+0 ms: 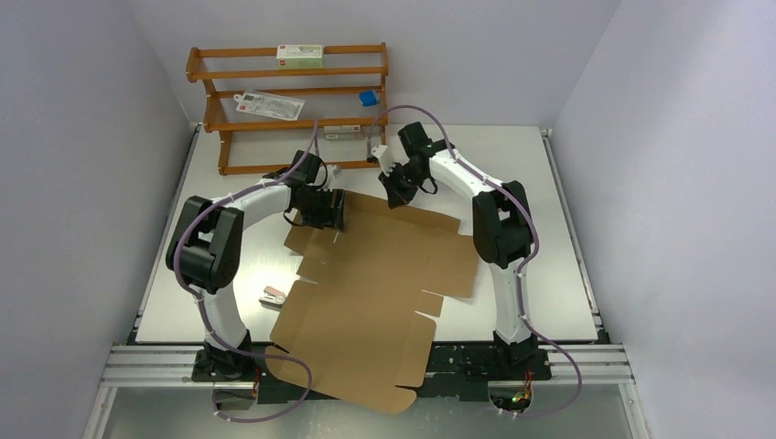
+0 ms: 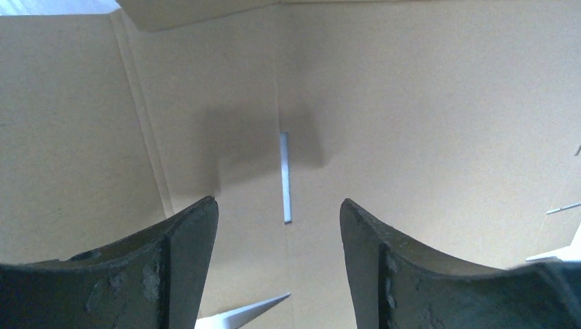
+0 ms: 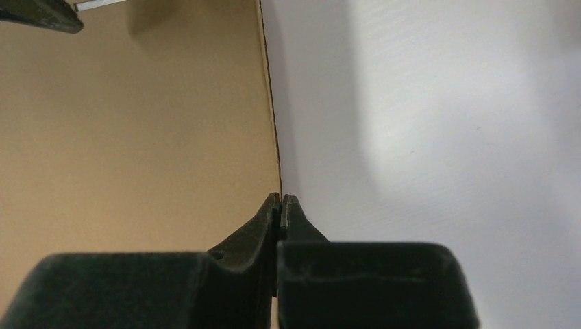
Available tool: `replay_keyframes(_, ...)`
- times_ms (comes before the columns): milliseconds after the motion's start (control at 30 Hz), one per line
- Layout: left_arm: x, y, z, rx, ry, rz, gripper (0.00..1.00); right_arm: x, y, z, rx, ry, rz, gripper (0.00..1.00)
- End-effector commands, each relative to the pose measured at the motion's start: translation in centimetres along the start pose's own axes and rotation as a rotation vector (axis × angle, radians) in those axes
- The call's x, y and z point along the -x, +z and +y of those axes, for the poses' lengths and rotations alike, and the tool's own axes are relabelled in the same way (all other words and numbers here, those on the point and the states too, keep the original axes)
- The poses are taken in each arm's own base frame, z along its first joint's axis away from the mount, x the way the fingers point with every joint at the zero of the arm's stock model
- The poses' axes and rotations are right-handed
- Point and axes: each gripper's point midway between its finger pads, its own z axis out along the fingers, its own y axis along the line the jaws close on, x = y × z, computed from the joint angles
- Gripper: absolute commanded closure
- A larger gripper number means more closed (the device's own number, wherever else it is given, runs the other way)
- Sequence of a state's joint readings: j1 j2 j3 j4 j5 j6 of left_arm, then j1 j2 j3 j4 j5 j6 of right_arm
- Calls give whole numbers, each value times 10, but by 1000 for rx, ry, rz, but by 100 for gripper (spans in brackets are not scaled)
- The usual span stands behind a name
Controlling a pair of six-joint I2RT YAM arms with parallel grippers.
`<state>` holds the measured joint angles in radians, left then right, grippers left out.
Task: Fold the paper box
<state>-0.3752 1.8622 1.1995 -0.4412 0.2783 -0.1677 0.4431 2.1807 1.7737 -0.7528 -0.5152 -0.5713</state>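
The paper box [image 1: 375, 274] is a big brown cardboard sheet with flaps and slits, lying mostly flat. Its near end hangs over the table's front edge. My left gripper [image 1: 331, 212] hovers over the sheet's far left part. In the left wrist view the left gripper [image 2: 279, 205] is open, with only cardboard [image 2: 411, 103] and a narrow slit [image 2: 285, 178] below it. My right gripper [image 1: 400, 197] is at the sheet's far edge. The right wrist view shows the right gripper [image 3: 281, 197] shut, tips right over the cardboard's edge [image 3: 273, 123], table to the right.
An orange-brown wooden rack [image 1: 288, 110] stands at the back left, holding white cartons [image 1: 299, 55] and a blue item [image 1: 368, 97]. A small white and pink object [image 1: 273, 295] lies on the table left of the sheet. The table top [image 1: 531, 183] ends at rails in front.
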Motion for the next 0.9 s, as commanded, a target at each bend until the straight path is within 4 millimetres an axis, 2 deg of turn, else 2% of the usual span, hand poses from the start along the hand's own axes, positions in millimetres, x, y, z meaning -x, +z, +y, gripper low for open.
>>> replay_keyframes(0, 29, -29, -2, 9, 30, -118, 29, 32, -24, -14, -118, -110, -13, 100)
replay_keyframes(200, 62, -78, 12, -35, -27, -309, 29, 42, -34, -24, -213, -192, 24, 100)
replay_keyframes(267, 69, -89, 12, -50, -28, -347, 28, 36, -31, -20, -170, -267, 65, 100)
replay_keyframes(333, 75, -96, 13, -73, -29, -374, 28, 37, -29, -23, -202, -290, 77, 100)
replay_keyframes(600, 98, -110, 10, -143, -15, -485, 27, 36, -42, -18, -246, -395, 44, 100)
replay_keyframes(867, 129, -106, 7, -179, 95, -607, 27, 40, -52, -10, -264, -436, -2, 100)
